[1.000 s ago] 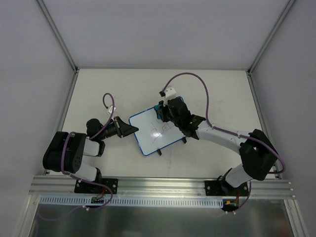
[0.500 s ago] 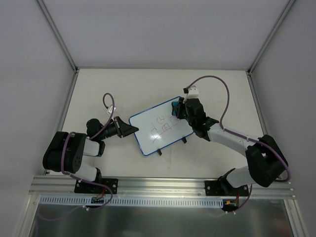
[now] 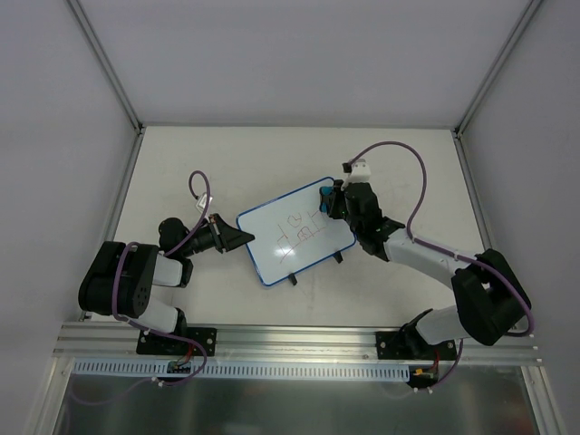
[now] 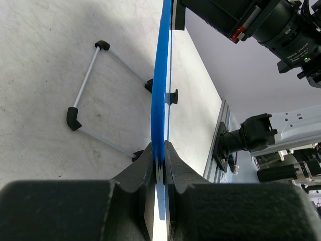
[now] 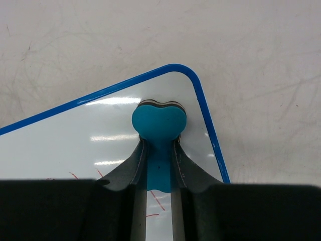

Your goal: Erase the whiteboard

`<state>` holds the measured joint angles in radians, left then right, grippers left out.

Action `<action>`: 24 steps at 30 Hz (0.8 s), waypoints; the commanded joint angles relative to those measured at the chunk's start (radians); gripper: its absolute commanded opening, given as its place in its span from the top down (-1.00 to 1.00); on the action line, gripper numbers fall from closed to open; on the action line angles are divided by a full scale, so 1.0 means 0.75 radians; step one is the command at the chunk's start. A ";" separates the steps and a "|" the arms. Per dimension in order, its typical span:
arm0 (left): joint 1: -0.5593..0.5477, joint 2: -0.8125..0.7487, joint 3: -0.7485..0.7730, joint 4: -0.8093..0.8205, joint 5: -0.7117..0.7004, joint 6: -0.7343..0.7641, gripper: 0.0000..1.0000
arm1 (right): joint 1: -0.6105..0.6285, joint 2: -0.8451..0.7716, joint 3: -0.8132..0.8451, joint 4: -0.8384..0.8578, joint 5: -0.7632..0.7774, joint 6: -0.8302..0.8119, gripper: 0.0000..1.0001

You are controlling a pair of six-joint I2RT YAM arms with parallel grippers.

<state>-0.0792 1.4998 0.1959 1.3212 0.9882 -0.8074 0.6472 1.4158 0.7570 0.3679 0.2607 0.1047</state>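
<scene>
Left fingers [image 4: 139,168] are closed on the blue-rimmed edge of the whiteboard [image 3: 288,237], which sits at mid-bench [image 3: 227,163] between the two arms. At its far right rounded corner, the right fingers [image 5: 130,168] grip a blue eraser [image 5: 159,120], whose head lies on the white surface beside a red line drawing [image 3: 304,227].

Surface: table [image 3: 399,172], off-white, scuffed, fine scratches. On it the whiteboard [image 3: 272,245], propped tilted on a wire stand [image 4: 95,90] with black feet [image 3: 294,279]. Aluminium rail [image 3: 299,337] runs along the table edge on the feet side of the whiteboard.
</scene>
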 commanded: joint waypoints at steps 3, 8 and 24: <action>-0.007 0.011 -0.003 0.460 0.057 0.076 1.00 | 0.088 0.047 -0.009 -0.037 0.049 -0.076 1.00; -0.007 0.011 -0.001 0.460 0.059 0.074 1.00 | 0.227 0.070 0.042 -0.039 0.070 -0.201 0.99; -0.007 0.011 0.001 0.462 0.065 0.068 1.00 | 0.587 0.196 0.093 -0.014 0.037 -0.491 0.99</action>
<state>-0.0780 1.4998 0.1959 1.3209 0.9936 -0.8059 1.0454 1.5082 0.8097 0.3756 0.3237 -0.1936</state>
